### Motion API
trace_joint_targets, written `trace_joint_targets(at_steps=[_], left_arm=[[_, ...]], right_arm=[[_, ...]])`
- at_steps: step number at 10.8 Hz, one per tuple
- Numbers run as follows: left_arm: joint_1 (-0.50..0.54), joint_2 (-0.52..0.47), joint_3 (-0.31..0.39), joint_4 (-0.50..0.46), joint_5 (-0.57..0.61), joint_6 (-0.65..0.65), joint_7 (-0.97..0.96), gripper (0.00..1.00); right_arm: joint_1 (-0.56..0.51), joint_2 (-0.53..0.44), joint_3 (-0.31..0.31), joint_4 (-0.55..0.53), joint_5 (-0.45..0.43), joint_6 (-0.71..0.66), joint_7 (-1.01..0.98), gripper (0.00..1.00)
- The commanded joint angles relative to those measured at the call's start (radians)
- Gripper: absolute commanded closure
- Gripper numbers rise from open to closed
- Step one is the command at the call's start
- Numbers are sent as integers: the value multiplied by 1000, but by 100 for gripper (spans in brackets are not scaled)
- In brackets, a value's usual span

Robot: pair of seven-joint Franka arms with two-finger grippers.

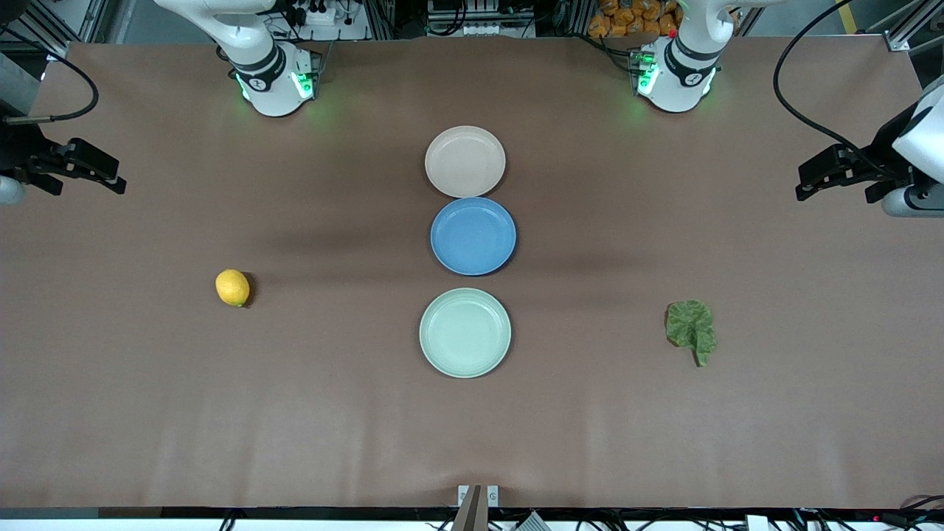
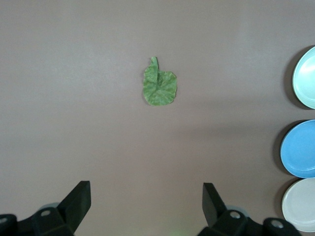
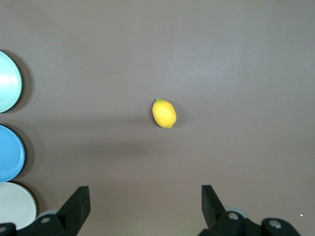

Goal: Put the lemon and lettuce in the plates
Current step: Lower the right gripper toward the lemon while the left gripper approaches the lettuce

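Observation:
The lemon lies on the brown table toward the right arm's end; it also shows in the right wrist view. The lettuce lies flat toward the left arm's end, and shows in the left wrist view. The beige-pink plate and the mint green plate sit empty in the table's middle. My right gripper is open and empty, held high at its end of the table. My left gripper is open and empty, held high at its end.
A blue plate sits empty between the beige-pink and mint green plates, almost touching the beige-pink one. The arm bases stand at the table's edge farthest from the front camera. A black cable hangs by the left arm.

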Motion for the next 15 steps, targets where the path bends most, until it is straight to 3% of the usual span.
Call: trace_joint_targets(at_steps=[1, 6, 10, 12, 15], left_arm=[[4, -14, 1, 2, -20, -17, -4, 0], [-8, 6, 1, -16, -6, -17, -4, 0], [-8, 76, -5, -36, 32, 20, 0, 0], [-7, 78, -6, -126, 35, 137, 0, 0], [-7, 96, -6, -266, 55, 338, 0, 0]], right_arm=[[3, -8, 8, -6, 7, -7, -1, 0], [9, -4, 8, -29, 7, -7, -11, 0], [11, -1, 8, -101, 7, 8, -14, 0], [9, 0, 8, -145, 7, 31, -75, 0], [11, -1, 8, -297, 10, 161, -161, 0]])
